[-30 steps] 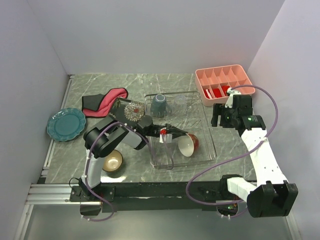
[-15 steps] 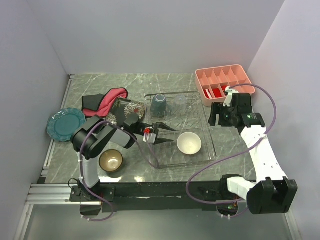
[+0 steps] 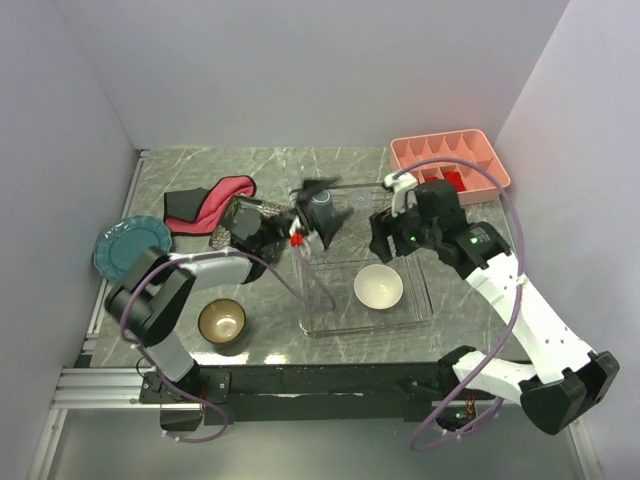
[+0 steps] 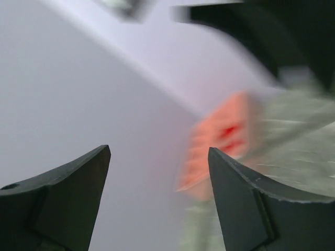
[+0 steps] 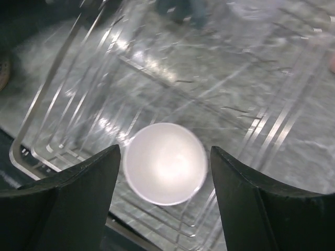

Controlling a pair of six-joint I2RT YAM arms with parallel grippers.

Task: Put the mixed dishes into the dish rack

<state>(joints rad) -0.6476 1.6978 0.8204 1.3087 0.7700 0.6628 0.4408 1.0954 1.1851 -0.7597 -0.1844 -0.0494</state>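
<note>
Red bowl (image 3: 378,287) upright in the dish rack (image 3: 330,318), left fingers (image 4: 57,193) and right fingers (image 5: 68,204) both spread wide and empty; loading part-done, next likely a reach for the bowl in the rack.

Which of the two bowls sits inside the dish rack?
The white-lined bowl; the dark bowl stands on the table, outside the dish rack.

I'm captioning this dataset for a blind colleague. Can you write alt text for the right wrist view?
A bowl with a white inside sits upright in the silver wire dish rack, seen from above between the open dark fingers of the right gripper. Grey marble table shows through the rack's clear base; the picture is slightly blurred.
</note>
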